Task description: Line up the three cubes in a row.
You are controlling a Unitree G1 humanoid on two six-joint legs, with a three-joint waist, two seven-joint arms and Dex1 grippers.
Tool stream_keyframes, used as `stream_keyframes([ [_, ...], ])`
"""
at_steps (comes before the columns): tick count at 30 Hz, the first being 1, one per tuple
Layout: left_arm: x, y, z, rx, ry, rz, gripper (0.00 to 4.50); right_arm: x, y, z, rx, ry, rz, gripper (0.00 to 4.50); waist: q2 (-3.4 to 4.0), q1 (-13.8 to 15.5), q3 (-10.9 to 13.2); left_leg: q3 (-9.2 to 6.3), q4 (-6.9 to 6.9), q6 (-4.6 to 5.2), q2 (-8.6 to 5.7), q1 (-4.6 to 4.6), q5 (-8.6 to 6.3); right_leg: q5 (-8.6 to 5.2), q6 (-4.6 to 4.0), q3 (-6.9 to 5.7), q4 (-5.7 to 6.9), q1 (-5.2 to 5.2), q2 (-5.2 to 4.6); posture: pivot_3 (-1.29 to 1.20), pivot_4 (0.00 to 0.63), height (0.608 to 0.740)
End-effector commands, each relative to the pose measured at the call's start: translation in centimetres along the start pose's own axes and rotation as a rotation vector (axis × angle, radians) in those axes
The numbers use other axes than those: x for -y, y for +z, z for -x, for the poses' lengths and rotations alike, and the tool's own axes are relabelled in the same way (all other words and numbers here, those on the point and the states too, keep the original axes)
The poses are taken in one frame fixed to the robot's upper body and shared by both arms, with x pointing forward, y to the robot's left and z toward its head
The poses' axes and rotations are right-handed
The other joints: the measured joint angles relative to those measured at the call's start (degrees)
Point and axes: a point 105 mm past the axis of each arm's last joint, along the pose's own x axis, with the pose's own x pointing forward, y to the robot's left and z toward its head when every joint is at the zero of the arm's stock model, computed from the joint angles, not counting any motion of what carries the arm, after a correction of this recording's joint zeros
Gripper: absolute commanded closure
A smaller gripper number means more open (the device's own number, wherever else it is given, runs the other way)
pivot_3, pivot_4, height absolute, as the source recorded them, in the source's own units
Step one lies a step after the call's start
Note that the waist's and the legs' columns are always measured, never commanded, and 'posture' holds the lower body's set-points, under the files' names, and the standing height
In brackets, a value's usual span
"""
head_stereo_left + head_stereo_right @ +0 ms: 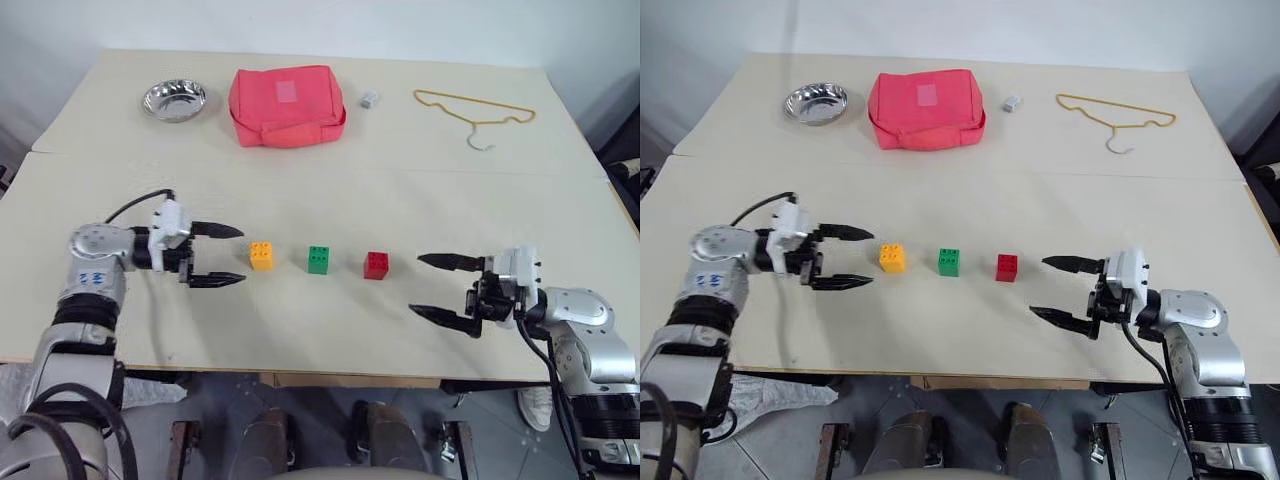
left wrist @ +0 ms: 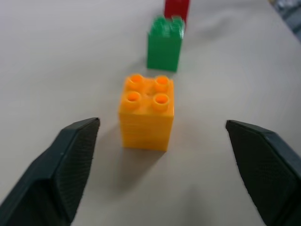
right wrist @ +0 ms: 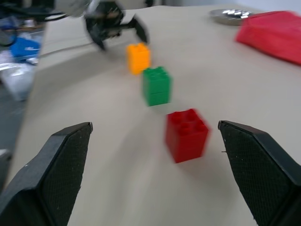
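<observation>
An orange-yellow studded plastic cube (image 1: 261, 256), a green studded plastic cube (image 1: 319, 260) and a red studded plastic cube (image 1: 377, 265) are seen on the pale beige surface (image 1: 330, 190); black fingers (image 1: 218, 230) are shown on the left claw (image 1: 230, 255).

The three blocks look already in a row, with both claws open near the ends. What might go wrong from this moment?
1. The left claw is open, with the orange-yellow cube just past its fingertips; a careless move could knock it out of line.
2. The right claw is open and points at the red cube; moving forward could push it toward the green cube.
</observation>
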Motion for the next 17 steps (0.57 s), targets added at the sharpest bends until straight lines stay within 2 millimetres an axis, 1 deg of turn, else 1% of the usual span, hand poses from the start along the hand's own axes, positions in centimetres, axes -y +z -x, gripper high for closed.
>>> stream_keyframes([
  [1, 1.6, 0.1, 1.8, -0.012, 0.001, -0.042, 0.02, 0.0, 0.9, -0.5, 0.047, 0.054, 0.058, 0.00, 0.00, -0.07, 0.00, -0.01, 0.00, 0.00, 0.00, 0.00, 0.00, 0.00, 0.00, -0.01, 0.00, 0.00, 0.00, 0.00, 0.150, 0.740],
  [4, 2.3, -0.1, 2.5, -0.015, 0.049, -0.058, 0.02, 0.3, 1.0, -1.2, 0.089, 0.088, 0.053, 0.00, 0.00, -0.06, 0.00, 0.00, 0.01, 0.00, 0.03, 0.03, 0.00, 0.00, 0.00, 0.00, 0.04, 0.01, 0.02, 0.00, 0.150, 0.740],
  [7, 2.5, 0.3, 2.6, -0.015, 0.067, -0.100, 0.02, 0.8, 0.8, -1.4, 0.100, 0.112, 0.071, 0.00, 0.00, 0.29, 0.00, -0.03, 0.06, 0.00, 0.01, 0.02, 0.00, 0.00, -0.01, -0.01, 0.06, 0.04, 0.00, 0.00, 0.150, 0.740],
  [10, 2.0, 0.5, 2.5, 0.006, 0.117, -0.088, 0.02, 1.6, 0.7, -1.3, 0.098, 0.106, 0.085, 0.00, 0.00, 0.51, 0.00, -0.08, 0.09, 0.01, -0.06, 0.01, -0.01, 0.00, 0.00, -0.03, 0.04, 0.09, -0.07, 0.00, 0.150, 0.740],
  [13, 1.5, 0.3, 2.4, 0.014, 0.167, -0.110, 0.02, 2.4, 0.6, -1.2, 0.093, 0.102, 0.099, 0.00, 0.00, 0.17, 0.00, -0.06, 0.09, 0.02, -0.06, 0.02, -0.01, 0.00, 0.00, -0.03, 0.04, 0.09, -0.07, 0.00, 0.150, 0.740],
  [17, 1.3, 0.2, 2.5, 0.005, 0.166, -0.121, 0.02, 2.8, 0.5, -1.0, 0.082, 0.105, 0.112, 0.00, 0.00, -0.04, 0.00, -0.04, 0.08, 0.01, -0.02, 0.04, -0.01, 0.00, 0.00, -0.03, 0.05, 0.08, -0.01, 0.00, 0.150, 0.740],
])
